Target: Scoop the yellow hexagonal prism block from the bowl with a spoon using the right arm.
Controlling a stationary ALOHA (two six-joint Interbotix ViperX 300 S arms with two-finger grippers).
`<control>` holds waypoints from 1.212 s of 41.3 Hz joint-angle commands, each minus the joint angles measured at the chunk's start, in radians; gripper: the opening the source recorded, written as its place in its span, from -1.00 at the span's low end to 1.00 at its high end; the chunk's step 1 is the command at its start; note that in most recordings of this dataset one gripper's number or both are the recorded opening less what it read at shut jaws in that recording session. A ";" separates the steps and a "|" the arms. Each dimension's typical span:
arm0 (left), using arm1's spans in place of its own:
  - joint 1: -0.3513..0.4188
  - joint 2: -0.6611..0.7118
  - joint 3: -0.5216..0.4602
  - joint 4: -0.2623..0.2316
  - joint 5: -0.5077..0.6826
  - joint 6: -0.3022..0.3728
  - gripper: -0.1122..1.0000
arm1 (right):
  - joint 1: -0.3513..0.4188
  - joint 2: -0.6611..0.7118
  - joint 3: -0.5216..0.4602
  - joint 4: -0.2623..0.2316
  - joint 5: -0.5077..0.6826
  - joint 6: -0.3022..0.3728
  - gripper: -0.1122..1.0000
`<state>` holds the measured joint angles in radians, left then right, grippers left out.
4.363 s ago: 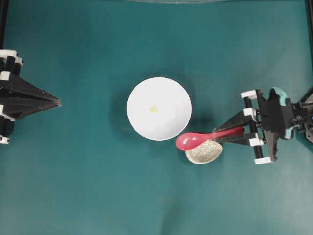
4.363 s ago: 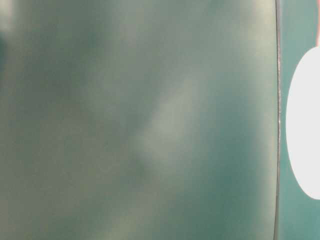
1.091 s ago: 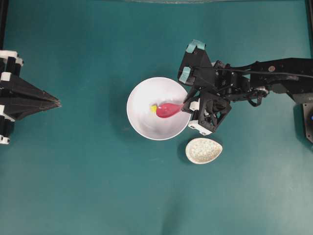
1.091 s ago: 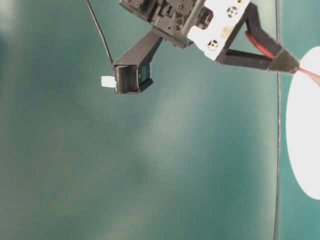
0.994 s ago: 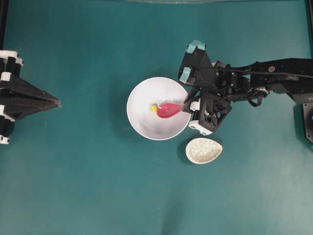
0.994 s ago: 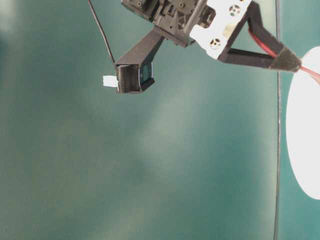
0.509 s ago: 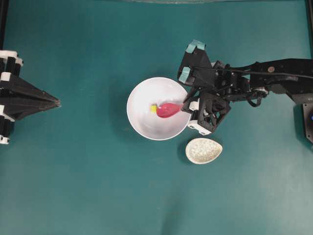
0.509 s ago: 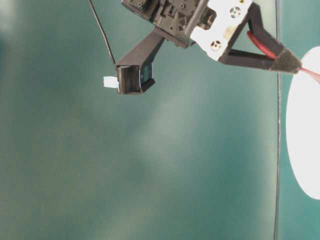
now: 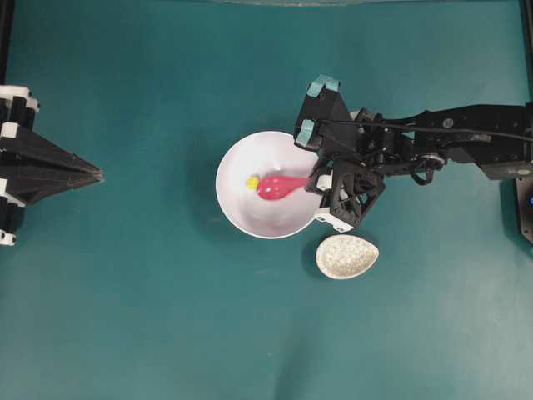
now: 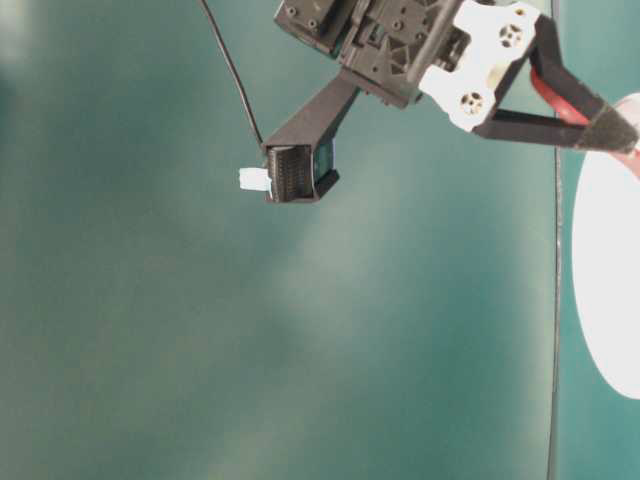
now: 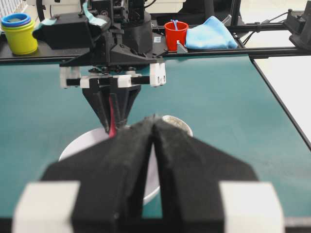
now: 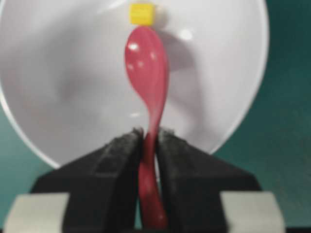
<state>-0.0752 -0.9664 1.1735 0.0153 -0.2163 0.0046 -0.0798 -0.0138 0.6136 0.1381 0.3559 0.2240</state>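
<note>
Spoon tip at the yellow block inside the white bowl

The right gripper (image 12: 149, 145) is clamped on the handle of the spoon (image 9: 279, 185), whose pink-red scoop reaches leftward into the bowl (image 9: 275, 223) at the middle of the teal table (image 9: 166, 317). The yellow hexagonal prism block (image 9: 251, 182) lies in the bowl just off the spoon's tip, on the left part of the bowl floor. A speckled spoon rest (image 9: 346, 256) sits just right of and nearer than the bowl. The left gripper (image 11: 154, 145) waits far left, fingers pressed together.
</note>
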 commanded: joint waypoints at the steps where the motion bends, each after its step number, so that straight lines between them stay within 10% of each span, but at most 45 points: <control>1: -0.002 0.003 -0.025 0.003 -0.003 0.000 -0.67 | -0.002 -0.014 -0.009 -0.003 -0.017 -0.003 -0.53; 50: -0.002 0.005 -0.025 0.003 0.002 0.000 -0.67 | 0.043 -0.379 0.087 -0.127 0.020 -0.012 -0.56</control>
<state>-0.0752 -0.9664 1.1735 0.0153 -0.2102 0.0046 -0.0476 -0.3421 0.6964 0.0138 0.3774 0.2102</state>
